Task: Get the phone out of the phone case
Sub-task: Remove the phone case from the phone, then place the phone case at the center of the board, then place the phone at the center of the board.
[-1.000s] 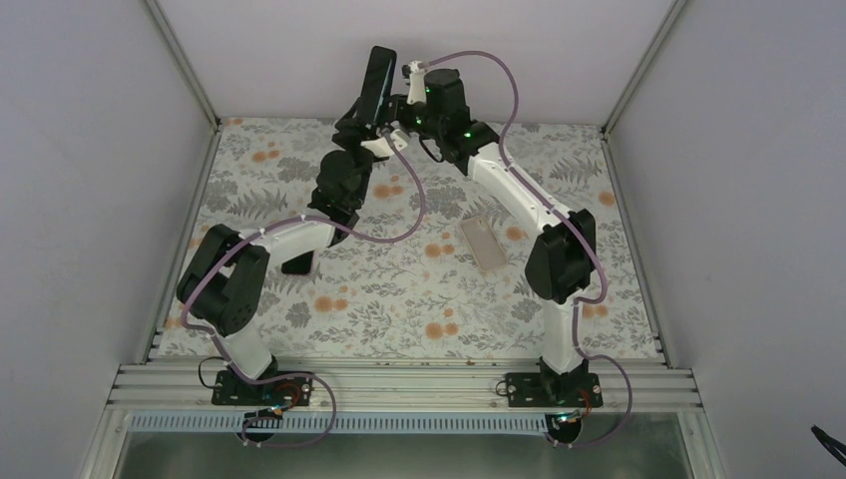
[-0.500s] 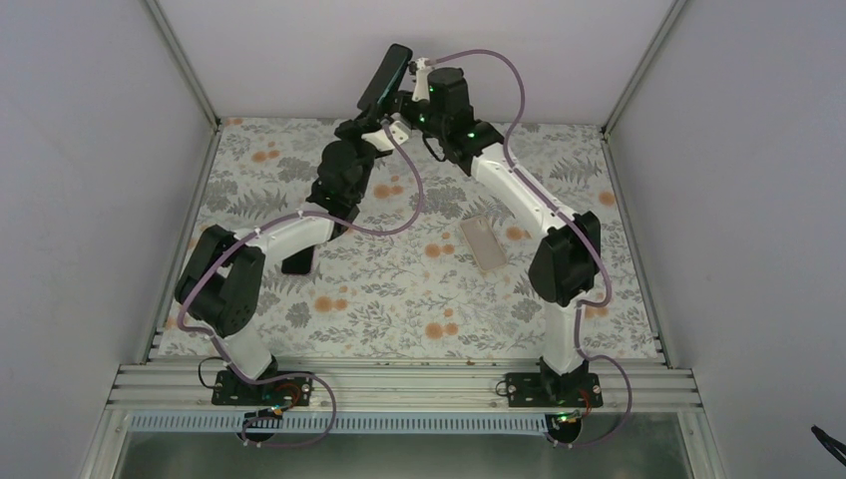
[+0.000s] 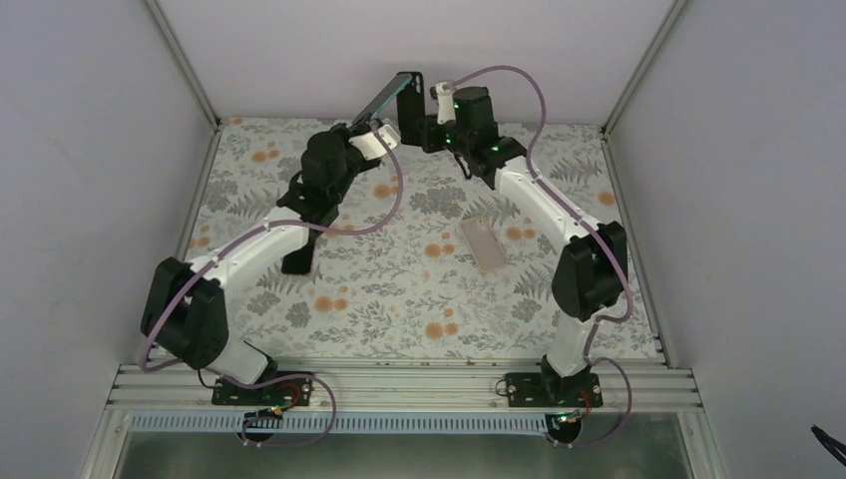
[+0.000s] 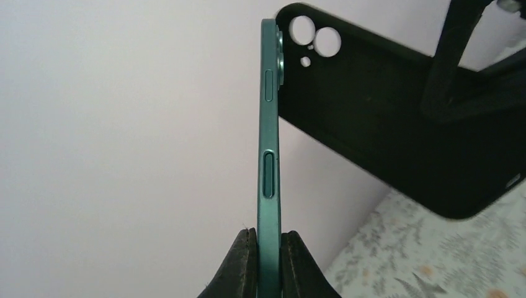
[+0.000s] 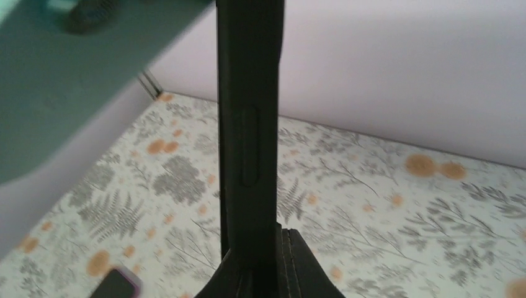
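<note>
My left gripper (image 3: pixel 361 133) is shut on the lower end of a dark green phone (image 3: pixel 379 102), held high near the back wall and slanting up to the right. In the left wrist view the phone (image 4: pixel 270 155) stands edge-on between my fingertips (image 4: pixel 268 264). My right gripper (image 3: pixel 427 128) is shut on a black phone case (image 3: pixel 407 98), upright beside the phone's top end. The case (image 4: pixel 378 124) shows its camera cut-outs, and its top corner meets the phone's top. In the right wrist view the case (image 5: pixel 248 124) rises from my gripper (image 5: pixel 257 273), with the phone (image 5: pixel 74 81) at upper left.
A clear phone case (image 3: pixel 482 244) lies on the flowered tablecloth (image 3: pixel 399 289) right of centre. A black object (image 3: pixel 299 259) lies under the left arm. A dark, pink-edged item (image 5: pixel 115 287) shows low in the right wrist view. Walls enclose the back and sides.
The phone and case, held together upright before, have spread apart. The phone now slants down to the left. The right gripper and case moved right, and the left elbow swung outward.
</note>
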